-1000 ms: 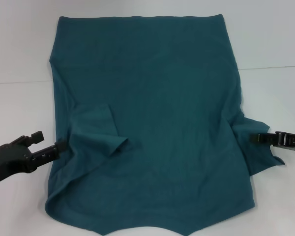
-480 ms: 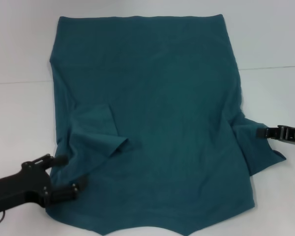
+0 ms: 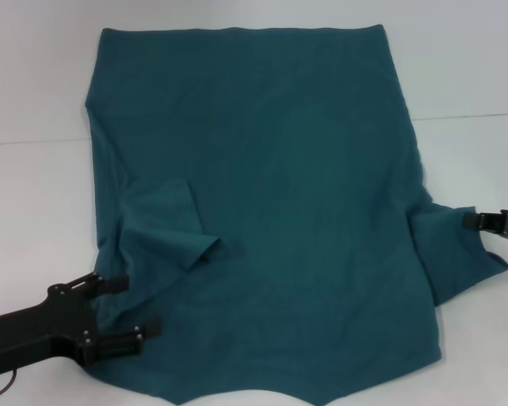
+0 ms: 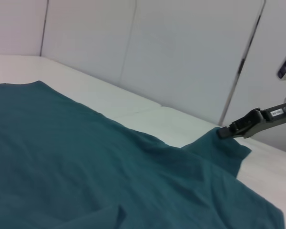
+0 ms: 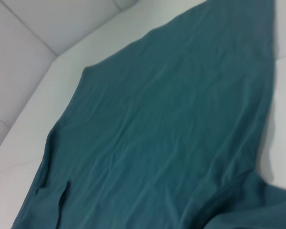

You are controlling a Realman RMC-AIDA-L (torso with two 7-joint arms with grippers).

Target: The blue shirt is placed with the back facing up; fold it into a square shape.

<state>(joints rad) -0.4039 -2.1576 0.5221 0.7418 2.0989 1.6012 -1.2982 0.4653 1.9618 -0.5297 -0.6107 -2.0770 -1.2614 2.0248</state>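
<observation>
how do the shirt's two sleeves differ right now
The left sleeve is folded inward and lies on the blue shirt; the right sleeve sticks out sideways onto the table. The right gripper pinches the right sleeve's edge; the left gripper, open, sits nearer the shirt's near corner, not on the left sleeve. Both are the same plain teal.

Right sleeve [image 3: 454,250] outward (left claw [image 3: 129,304] nearer, seemingly)

The blue shirt [image 3: 262,211] reaches the head view's bottom edge (collar end seen). The right gripper [image 3: 472,222] is cropped at the frame's side, pinching the right sleeve's edge.
</observation>
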